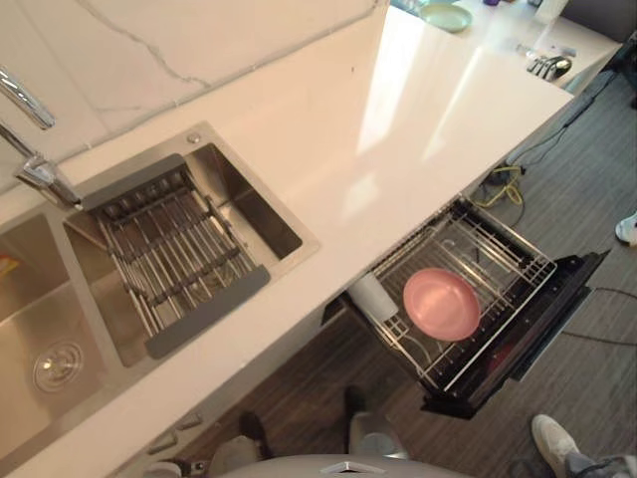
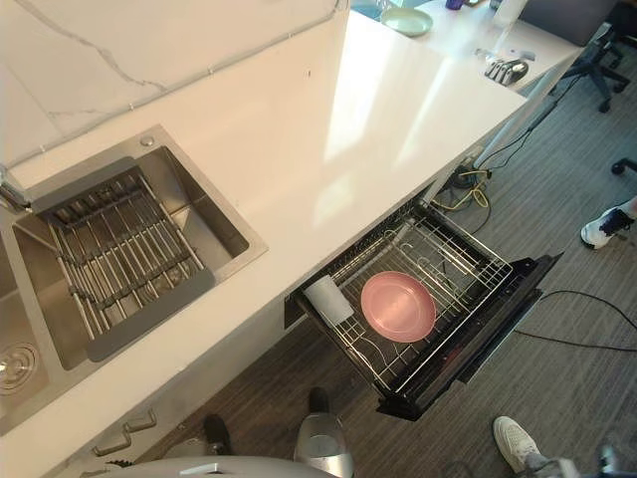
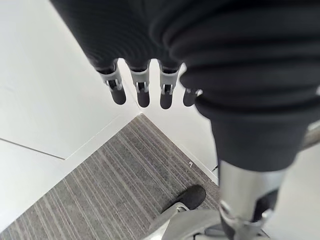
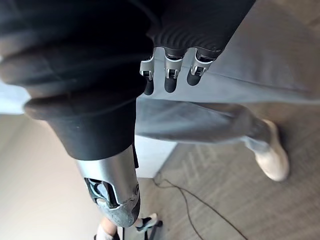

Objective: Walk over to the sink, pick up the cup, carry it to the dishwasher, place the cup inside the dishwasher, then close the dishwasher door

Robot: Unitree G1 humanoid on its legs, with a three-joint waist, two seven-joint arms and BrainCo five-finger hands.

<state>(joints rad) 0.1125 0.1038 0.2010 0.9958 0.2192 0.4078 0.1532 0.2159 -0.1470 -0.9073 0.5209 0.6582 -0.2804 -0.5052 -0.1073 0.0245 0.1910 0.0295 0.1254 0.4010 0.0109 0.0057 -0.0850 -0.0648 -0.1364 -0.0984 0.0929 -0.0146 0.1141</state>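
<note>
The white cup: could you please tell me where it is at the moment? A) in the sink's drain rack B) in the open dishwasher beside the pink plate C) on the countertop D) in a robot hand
B: the cup lies on its side inside the open dishwasher, beside the pink plate.

Empty left hand point(image 3: 143, 95), fingers point(image 3: 167, 97) relaxed and straight, right hand point(image 4: 170, 82) likewise loose, empty.

Your glossy white countertop point(image 1: 398, 129) holds an inset stainless steel sink point(image 1: 254, 204) at the left and a pale green round plate point(image 1: 445, 15) at its far end.
</note>
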